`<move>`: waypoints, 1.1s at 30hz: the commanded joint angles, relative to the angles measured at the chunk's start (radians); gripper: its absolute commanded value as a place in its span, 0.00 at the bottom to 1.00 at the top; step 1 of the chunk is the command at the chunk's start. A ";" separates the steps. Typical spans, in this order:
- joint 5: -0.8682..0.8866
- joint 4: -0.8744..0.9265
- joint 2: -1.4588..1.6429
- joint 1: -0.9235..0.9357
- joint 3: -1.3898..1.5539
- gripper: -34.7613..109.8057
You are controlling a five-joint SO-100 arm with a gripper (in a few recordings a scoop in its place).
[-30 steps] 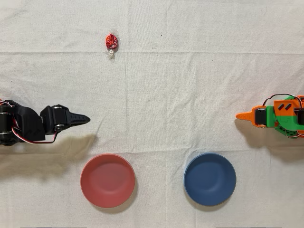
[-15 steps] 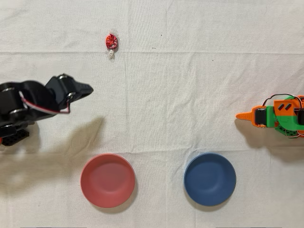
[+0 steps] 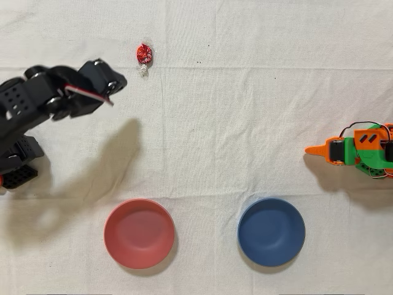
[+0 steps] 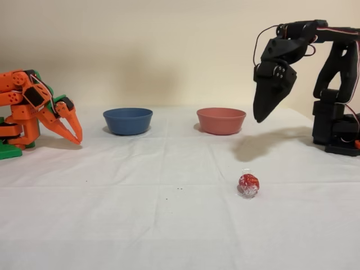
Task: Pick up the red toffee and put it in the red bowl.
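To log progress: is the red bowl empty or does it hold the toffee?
Empty: the red bowl shows a plain inside; the red toffee lies on the cloth.

Both views are bright and evenly lit, sharp across the white tablecloth (image 3: 245, 123) with no visible edge distortion. In the overhead view the black arm (image 3: 43, 98) throws a broad, soft-edged shadow below itself toward the red bowl (image 3: 139, 233), so light comes from the upper side. The red toffee (image 4: 248, 183) shows small specular glints on its wrapper.

Overhead cam looks straight down; fixed cam low, side-on; both share tablecloth (image 3: 245, 123).
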 commanded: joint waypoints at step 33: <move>-0.074 0.000 -0.445 -0.179 -0.348 0.44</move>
